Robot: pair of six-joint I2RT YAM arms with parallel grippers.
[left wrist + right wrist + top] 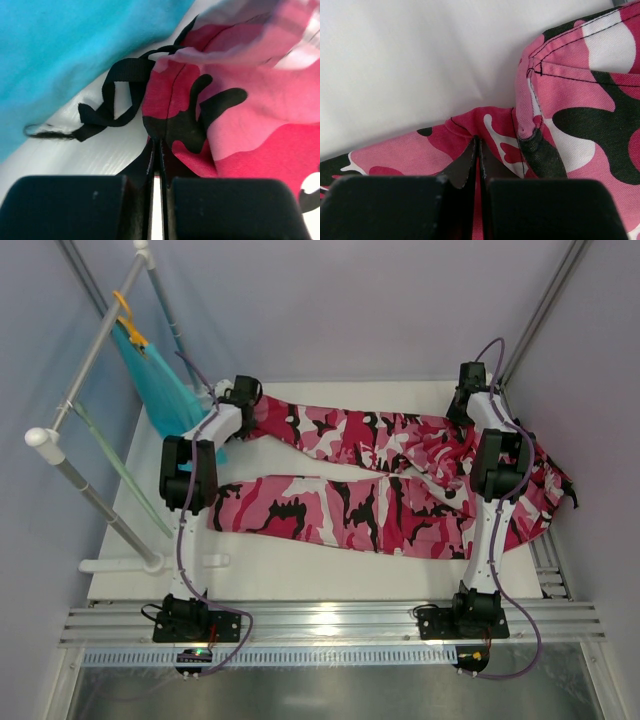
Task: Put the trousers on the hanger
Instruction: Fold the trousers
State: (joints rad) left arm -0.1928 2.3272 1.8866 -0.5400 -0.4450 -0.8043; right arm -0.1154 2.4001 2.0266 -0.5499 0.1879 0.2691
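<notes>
The white table [300,575] carries everything. The trousers [400,480] lie flat on it to the right of the white tube rack [95,345], with both legs stretched toward the rack and the wide waist end farthest from it. A teal garment [160,385] hangs from the rack on an orange hanger [128,320]. The mint-green hanger [125,475] sits lower along the rack's near rail, bare.

My left gripper [156,142] is pinched together on the cuff of the far leg, the end nearest the rack, just beside the teal cloth. My right gripper [477,142] is at the end away from the rack, jaws together on a fold of pink cloth by a stitched seam. A black webbing strap [120,95] trails loose from the cuff.

I judge this cloth light, limp and a bit slick. It will sag between my two grips and drag, and the strap could snag. The seamed edges at cuff and waist are the firmest places to hold.
</notes>
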